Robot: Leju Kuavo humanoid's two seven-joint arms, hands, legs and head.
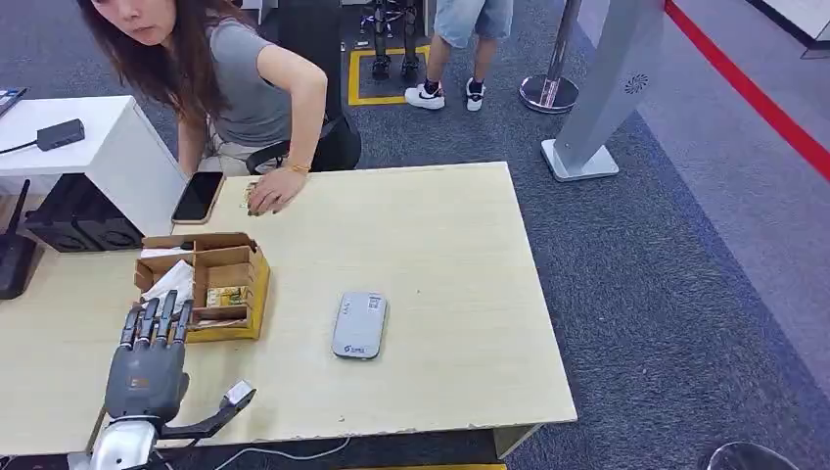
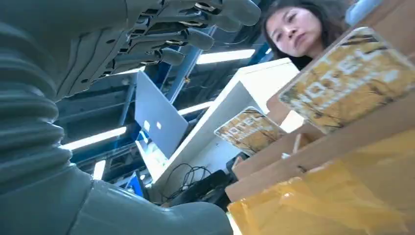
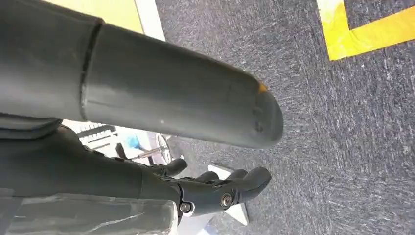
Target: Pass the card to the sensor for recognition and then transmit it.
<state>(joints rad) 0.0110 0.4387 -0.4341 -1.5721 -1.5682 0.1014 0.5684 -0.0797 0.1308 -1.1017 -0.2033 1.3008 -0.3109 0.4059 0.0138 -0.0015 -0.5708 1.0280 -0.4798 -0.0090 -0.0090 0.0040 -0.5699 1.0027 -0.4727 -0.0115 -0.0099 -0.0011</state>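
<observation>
Cards (image 1: pixel 226 296) stand upright in the cardboard box (image 1: pixel 256 284), just ahead of the left hand (image 1: pixel 149 364); fingertips reach the box's near wall, not touching a card. Left hand is empty, fingers straight and side by side, thumb splayed out. Card faces run along the box dividers, so I'd expect a top-down pinch. Left wrist view reads "HOTEL" on the yellow card (image 2: pixel 348 80) and on another behind it (image 2: pixel 249 130). Sensor (image 1: pixel 359 325), a grey slab with unreadable print, lies on the worktop (image 1: pixel 440 255) off to the hand's right. Right hand (image 3: pixel 215 188) hangs over carpet, fingers curled, holding nothing. Left is clearly nearer.
</observation>
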